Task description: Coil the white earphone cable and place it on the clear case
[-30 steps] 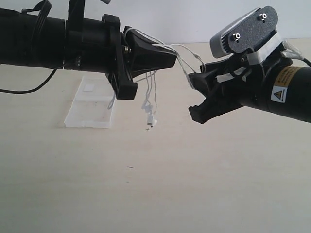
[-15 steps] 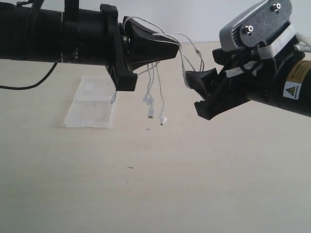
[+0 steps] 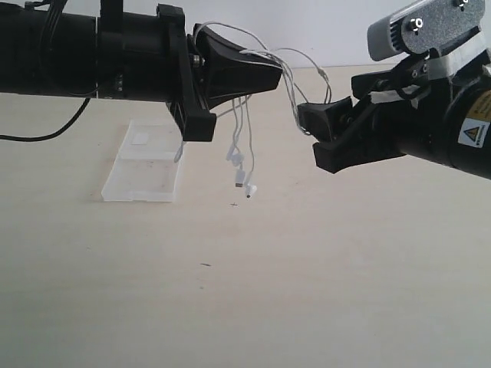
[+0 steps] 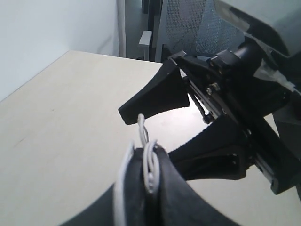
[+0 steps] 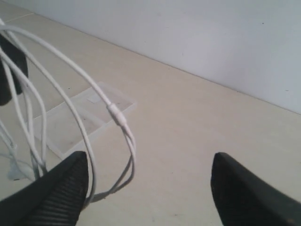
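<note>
Toward the upper left of the exterior frame, the left hand [image 3: 270, 77] is clamped tight on several gathered loops of the thin white earphone cable [image 3: 232, 157], holding the coil off the pale wooden surface [image 3: 245, 291] so the earbuds dangle free. At right, the right hand [image 3: 310, 136] stands wide open and grips nothing, though several strands loop around its lower jaw, seemingly to shape the coil. Left of centre, below the left hand, the clear flat plastic case [image 3: 146, 165] lies on the surface with bare room around it, so lowering the bundle there looks unobstructed.
</note>
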